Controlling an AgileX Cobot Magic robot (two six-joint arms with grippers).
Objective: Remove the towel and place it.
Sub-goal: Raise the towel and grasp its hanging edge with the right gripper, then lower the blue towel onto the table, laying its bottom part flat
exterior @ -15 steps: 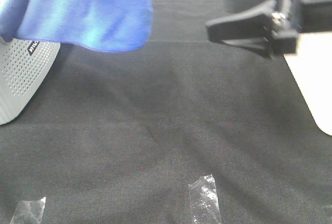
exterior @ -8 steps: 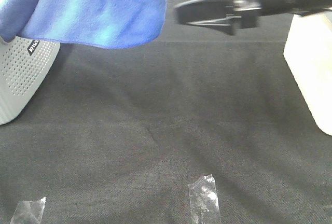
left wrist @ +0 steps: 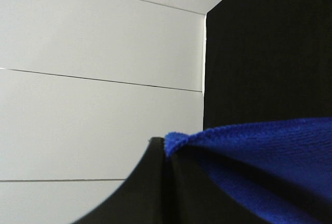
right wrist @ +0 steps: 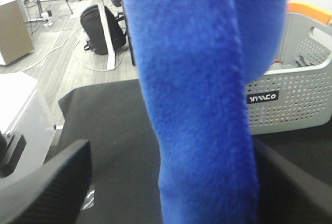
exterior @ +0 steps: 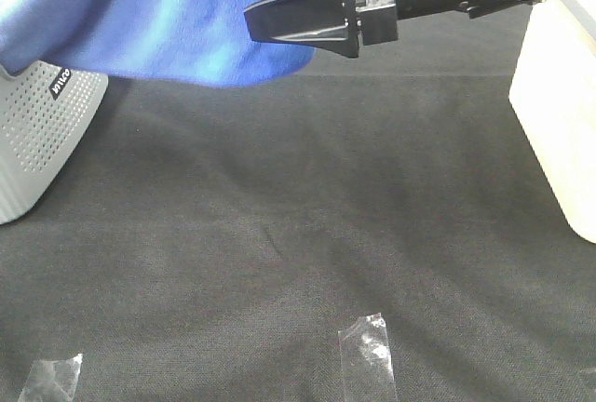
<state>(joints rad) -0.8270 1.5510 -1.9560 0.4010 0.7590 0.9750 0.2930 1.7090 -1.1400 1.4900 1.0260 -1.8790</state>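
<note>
The bright blue towel hangs lifted at the top left of the exterior high view, above the black table cloth. My left gripper is out of the exterior high view; in the left wrist view its black fingers are shut on a stitched edge of the towel. My right gripper reaches in from the right at the towel's right edge. In the right wrist view its fingers stand open on either side of a hanging fold of the towel.
A grey perforated basket stands at the left under the towel and shows in the right wrist view. A white box stands at the right edge. Two pieces of clear tape lie near the front.
My right gripper has moved left from the upper right to the towel's right edge. The towel's hanging edge has shifted a little to the right.
</note>
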